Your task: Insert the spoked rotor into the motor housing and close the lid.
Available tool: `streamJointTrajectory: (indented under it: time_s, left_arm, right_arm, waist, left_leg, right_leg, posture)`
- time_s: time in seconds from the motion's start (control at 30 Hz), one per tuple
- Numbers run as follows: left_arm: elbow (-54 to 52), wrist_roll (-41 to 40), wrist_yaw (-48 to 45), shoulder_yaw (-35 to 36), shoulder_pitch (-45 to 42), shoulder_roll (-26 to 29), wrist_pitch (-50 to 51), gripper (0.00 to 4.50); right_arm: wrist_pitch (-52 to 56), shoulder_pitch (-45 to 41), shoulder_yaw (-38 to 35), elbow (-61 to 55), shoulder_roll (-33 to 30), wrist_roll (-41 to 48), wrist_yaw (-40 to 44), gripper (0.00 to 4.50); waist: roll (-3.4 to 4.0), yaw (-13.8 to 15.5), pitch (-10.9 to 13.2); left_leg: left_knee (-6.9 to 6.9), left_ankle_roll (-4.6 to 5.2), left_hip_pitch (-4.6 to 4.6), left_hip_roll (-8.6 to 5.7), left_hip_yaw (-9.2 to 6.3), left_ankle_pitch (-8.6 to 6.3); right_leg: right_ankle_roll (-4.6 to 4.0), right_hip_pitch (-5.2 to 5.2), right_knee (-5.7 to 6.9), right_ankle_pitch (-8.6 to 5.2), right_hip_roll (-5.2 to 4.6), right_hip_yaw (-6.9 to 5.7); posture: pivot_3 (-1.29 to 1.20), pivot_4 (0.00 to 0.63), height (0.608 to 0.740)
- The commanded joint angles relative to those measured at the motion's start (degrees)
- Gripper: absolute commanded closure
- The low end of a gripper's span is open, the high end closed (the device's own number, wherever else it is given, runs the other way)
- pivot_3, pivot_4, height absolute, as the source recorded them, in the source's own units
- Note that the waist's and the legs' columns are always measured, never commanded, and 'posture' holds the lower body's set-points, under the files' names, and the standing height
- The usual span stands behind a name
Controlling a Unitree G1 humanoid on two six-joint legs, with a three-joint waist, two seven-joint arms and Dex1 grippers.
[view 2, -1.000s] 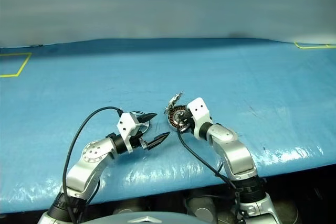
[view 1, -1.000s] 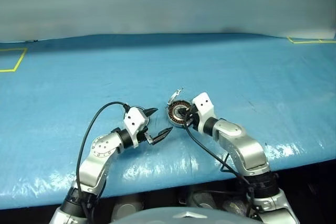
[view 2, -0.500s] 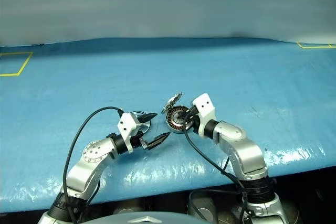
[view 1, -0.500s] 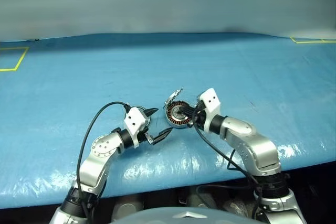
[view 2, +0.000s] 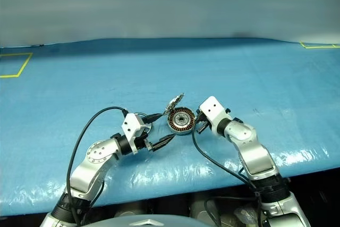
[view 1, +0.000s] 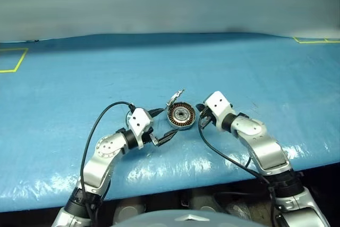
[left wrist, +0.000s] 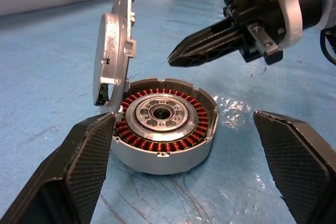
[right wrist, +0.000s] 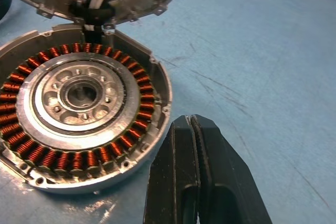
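Note:
The motor housing (left wrist: pixel 163 129) lies on the blue table cover, its copper windings and pale centre showing. Its lid (left wrist: pixel 113 51) stands upright on the hinge at the far-left rim. My left gripper (view 1: pixel 166 123) is open, with its fingertips just short of the housing and not touching it. Just right of the housing is my right gripper (view 1: pixel 200 115), shut on nothing, with its fingertips (right wrist: pixel 191 129) close to the rim. A shiny rim that may be the spoked rotor (view 2: pixel 144 118) peeks out behind my left wrist; most of it is hidden.
The blue cover (view 1: pixel 239 67) spreads wide on all sides, with its front edge close below both arms. Yellow tape marks lie at the far left (view 1: pixel 13 59) and far right (view 1: pixel 316 40) corners. A black cable (view 1: pixel 95 131) loops off the left wrist.
My right gripper has drawn back to the right from the housing and rolled. The housing, tilted before, now lies flatter. The left arm has kept still.

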Motion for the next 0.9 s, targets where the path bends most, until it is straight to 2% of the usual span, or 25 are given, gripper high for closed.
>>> streamJointTrajectory:
  time_s: [0.03, 0.27, 0.53, 0.9]
  left_arm:
    - [-1.88, -0.10, -0.47, -0.12, -0.42, 0.14, -1.27, 0.00]
    - [-2.44, -0.16, -0.93, 0.37, 0.45, 1.41, -1.13, 0.00]
    - [-2.33, -0.27, -0.67, 0.56, 0.63, 1.29, -1.18, 0.00]
    - [-1.50, -0.32, -1.24, 2.44, -0.79, 2.73, -1.29, 0.00]
  right_arm:
    - [-1.70, -1.37, -0.19, 2.45, 1.32, -2.24, -2.46, 4.45]
    - [-0.50, -0.79, 1.98, 1.97, -1.07, -2.84, 2.60, 4.45]
    - [-0.08, 2.05, 4.12, -2.69, -3.53, 0.49, 10.63, 4.45]
    - [0.50, 3.75, 4.24, -4.89, -4.65, 0.70, 12.71, 4.45]
  waist:
    - [0.00, -0.01, 0.00]
    - [0.01, 0.01, 0.01]
    - [0.01, -0.09, 0.01]
    - [0.00, 0.08, 0.02]
  left_leg:
    - [0.01, 0.00, 0.00, -0.01, 0.02, 0.00]
    - [0.00, 0.00, 0.00, -0.01, 0.02, 0.00]
    - [0.00, 0.00, 0.02, 0.03, 0.02, 0.00]
    - [0.02, 0.00, 0.01, 0.01, 0.01, 0.00]
  right_leg:
    - [0.01, 0.01, -0.01, 0.00, -0.01, 0.01]
    - [0.00, -0.01, -0.01, 0.00, -0.03, 0.02]
    - [-0.01, -0.01, -0.01, -0.01, 0.01, 0.01]
    - [-0.01, -0.01, 0.00, -0.01, 0.00, 0.00]
  posture:
    - [0.00, 0.150, 0.740]
    - [0.00, 0.150, 0.740]
    - [0.00, 0.150, 0.740]
    - [0.00, 0.150, 0.740]
